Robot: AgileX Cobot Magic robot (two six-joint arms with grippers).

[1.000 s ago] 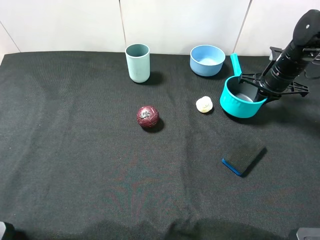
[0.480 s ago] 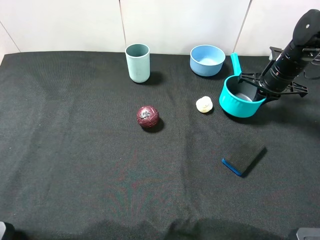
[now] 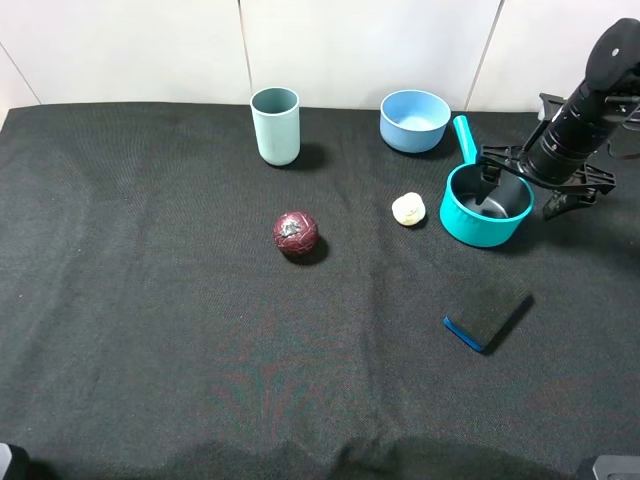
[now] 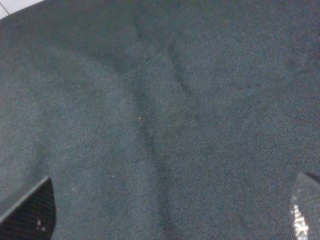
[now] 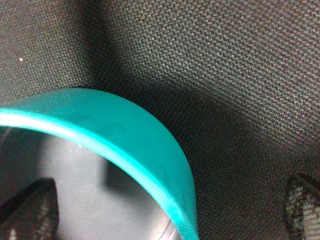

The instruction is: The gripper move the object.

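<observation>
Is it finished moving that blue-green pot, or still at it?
Nearly finished, it seems. Done: the saucepan sits flat on the black cloth, no longer tilted in a grip as it was a second ago. In hand: the right hand is open, one finger inside the rim, one outside. Left: lifting the hand clear.

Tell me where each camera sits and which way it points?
High camera: off the arms, mounted high, looking down on the black cloth; the right arm reaches the teal saucepan.
Left wrist camera: on the left arm, facing bare cloth; only tips of the left tool show.
Right wrist camera: on the right arm, facing the saucepan's rim; the right tool straddles its wall.
Shared: high and right wrist views show the saucepan.
</observation>
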